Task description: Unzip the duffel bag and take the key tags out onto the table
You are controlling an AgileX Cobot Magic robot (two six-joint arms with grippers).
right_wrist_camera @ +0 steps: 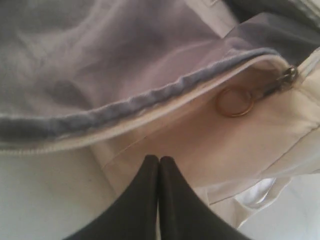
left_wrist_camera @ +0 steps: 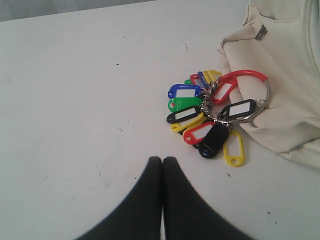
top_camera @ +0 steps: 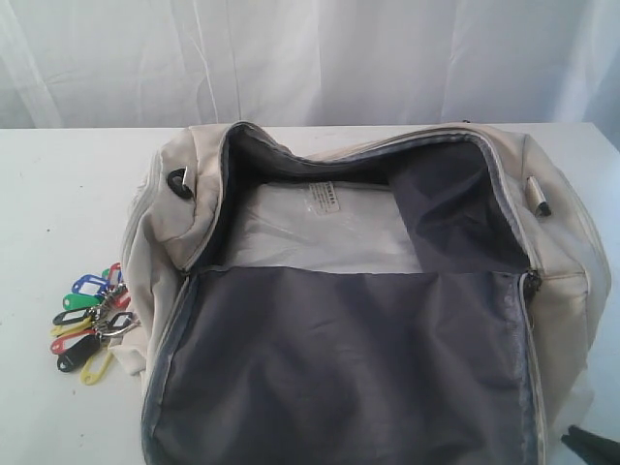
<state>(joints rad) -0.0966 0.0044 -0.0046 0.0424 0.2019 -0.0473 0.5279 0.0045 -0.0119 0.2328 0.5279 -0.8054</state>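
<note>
Exterior view: the duffel bag (top_camera: 368,329) lies unzipped w/ its flap folded to the near side. The key tags (top_camera: 92,325) are already on the worktop (top_camera: 58,184) at left, touching the bag's side. I judge the tags light, loose, slippery plastic, so the best hold is the metal ring (left_wrist_camera: 268,94), which rests on soft fabric. Left claw (left_wrist_camera: 162,160) and right claw (right_wrist_camera: 159,159) are both pressed together, holding nothing. Bag's near edge is cut off, and the dark far corner inside I cannot read.
</note>
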